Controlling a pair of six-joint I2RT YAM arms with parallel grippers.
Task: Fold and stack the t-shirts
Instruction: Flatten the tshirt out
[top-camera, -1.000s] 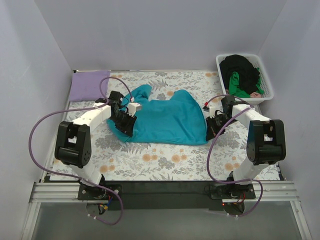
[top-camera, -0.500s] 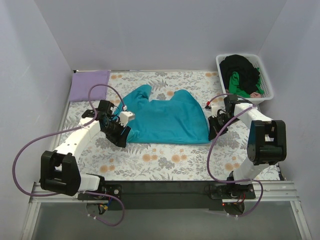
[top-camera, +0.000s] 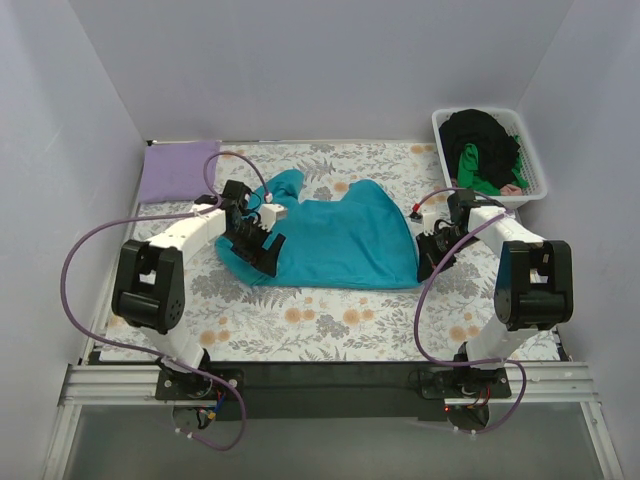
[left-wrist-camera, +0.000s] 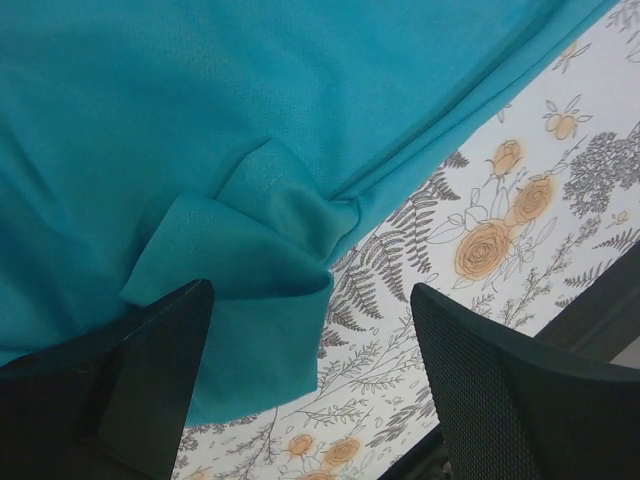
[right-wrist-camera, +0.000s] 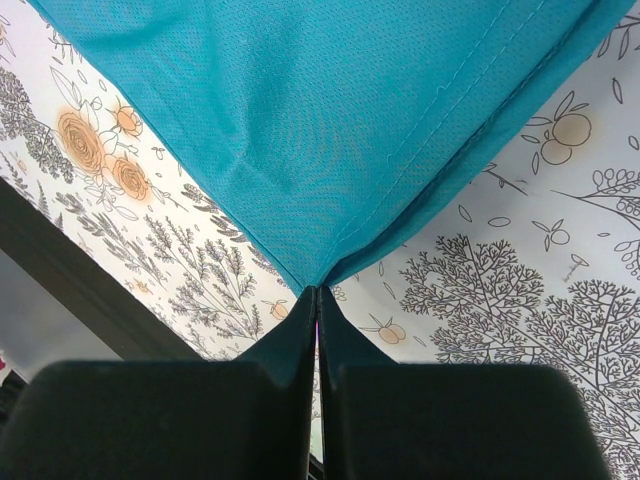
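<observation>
A teal t-shirt (top-camera: 340, 235) lies spread out in the middle of the floral table cloth. My left gripper (top-camera: 268, 255) hangs open over its near-left edge. In the left wrist view the fingers (left-wrist-camera: 150, 380) stand wide apart over a bunched fold of the teal t-shirt (left-wrist-camera: 250, 240), gripping nothing. My right gripper (top-camera: 424, 272) is shut on the shirt's near-right corner. The right wrist view shows that teal corner (right-wrist-camera: 320, 180) pinched in my right gripper (right-wrist-camera: 318, 298). A folded lavender t-shirt (top-camera: 178, 170) lies at the back left.
A white slatted basket (top-camera: 536, 160) at the back right holds a black t-shirt (top-camera: 480, 135) and a green t-shirt (top-camera: 478, 172). White walls close in the table on the left, back and right. Purple cables loop off both arms.
My left gripper dipped toward the front left, then came back over the shirt's left edge, and its jaws opened wide. The right gripper kept its hold and its place.
</observation>
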